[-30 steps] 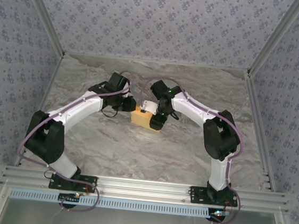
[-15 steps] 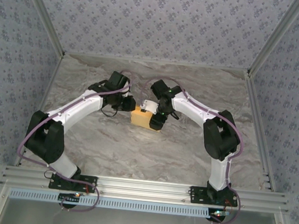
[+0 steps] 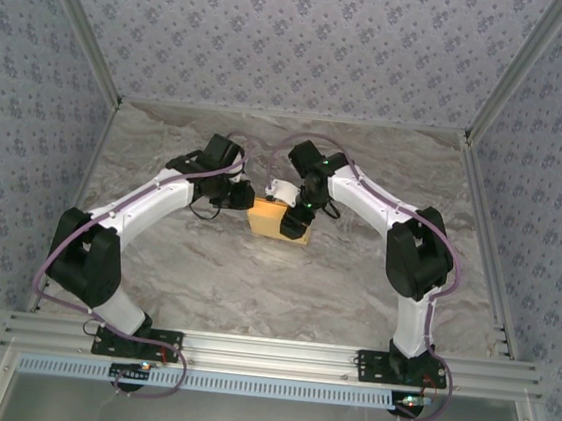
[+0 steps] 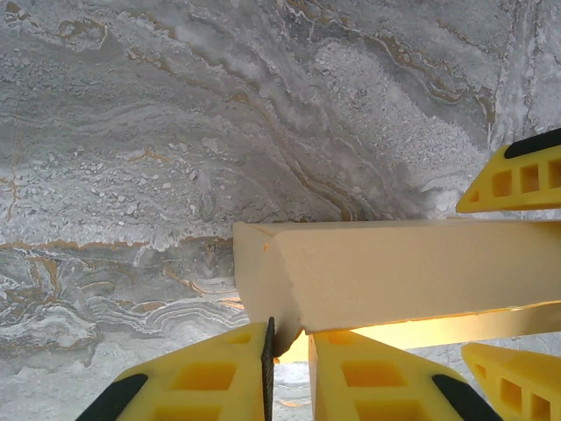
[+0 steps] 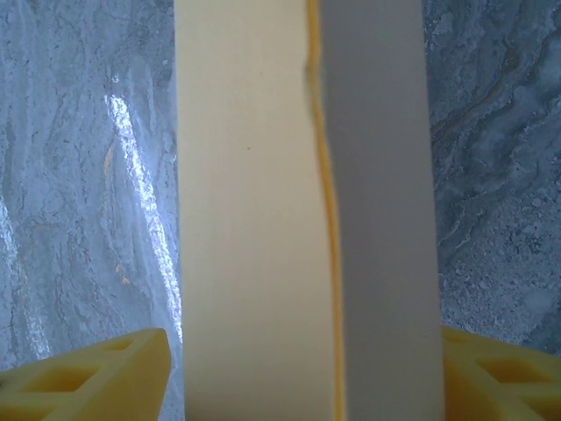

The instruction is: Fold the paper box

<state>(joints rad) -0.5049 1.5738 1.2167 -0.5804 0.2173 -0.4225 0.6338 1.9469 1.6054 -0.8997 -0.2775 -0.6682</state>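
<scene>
1. Marbled grey tabletop (image 3: 252, 298) carries the paper box (image 3: 265, 221), which lies between both grippers as a long flat block.
2. Left gripper (image 4: 287, 338): jaws pinched nearly together on the box's end corner.
3. Right gripper (image 5: 305, 351): jaws spread wide astride the box's long sides, a sliver of table beside one finger; released, I judge.
4. Step: closing the last seam. Next calls for pressing that seam flat while the left pinch steadies the end.

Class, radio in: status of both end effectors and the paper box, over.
Left end effector pinching paper box edge. Right end effector straddling it, grip unclear.
</scene>
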